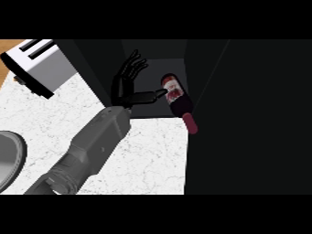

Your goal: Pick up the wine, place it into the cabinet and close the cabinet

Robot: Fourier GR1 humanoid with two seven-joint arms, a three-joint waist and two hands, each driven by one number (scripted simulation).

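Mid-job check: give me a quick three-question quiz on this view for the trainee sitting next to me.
1. True or false: the left hand has its fingers curled round the wine bottle.
2. What stands on the counter at the view's upper left? A) toaster B) kettle C) plate
3. Fill in: the bottle's neck points toward the view's ___ edge.

Key
1. False: the fingers are straight and point up; only the thumb reaches across to the bottle.
2. A, the toaster.
3. Lower. The bottle lies at the dark cabinet with its base farther from the robot.
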